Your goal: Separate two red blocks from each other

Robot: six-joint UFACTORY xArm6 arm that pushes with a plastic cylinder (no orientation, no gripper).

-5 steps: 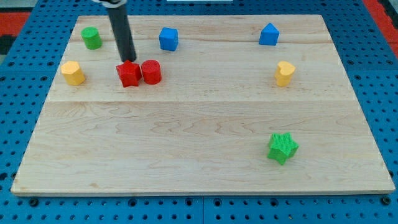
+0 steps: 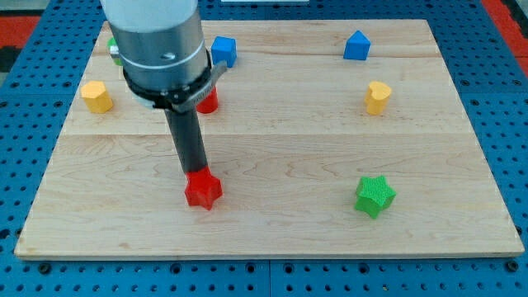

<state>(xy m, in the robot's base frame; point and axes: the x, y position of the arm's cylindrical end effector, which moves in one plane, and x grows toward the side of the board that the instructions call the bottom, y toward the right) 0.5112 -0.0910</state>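
Note:
A red star-shaped block (image 2: 203, 190) lies on the wooden board (image 2: 272, 231), left of middle toward the view's bottom. My tip (image 2: 195, 172) rests against its upper edge. A red cylinder (image 2: 208, 101) stays near the view's upper left, mostly hidden behind the arm's body (image 2: 157, 41). The two red blocks are well apart.
A yellow block (image 2: 96, 96) sits at the left, another yellow block (image 2: 378, 97) at the right. A blue cube (image 2: 223, 50) and a blue block (image 2: 356, 45) sit near the top. A green star (image 2: 374, 195) is at lower right. A green block is largely hidden behind the arm.
My tip has pushed the red star down the board, away from the red cylinder. The arm now covers the upper left of the view.

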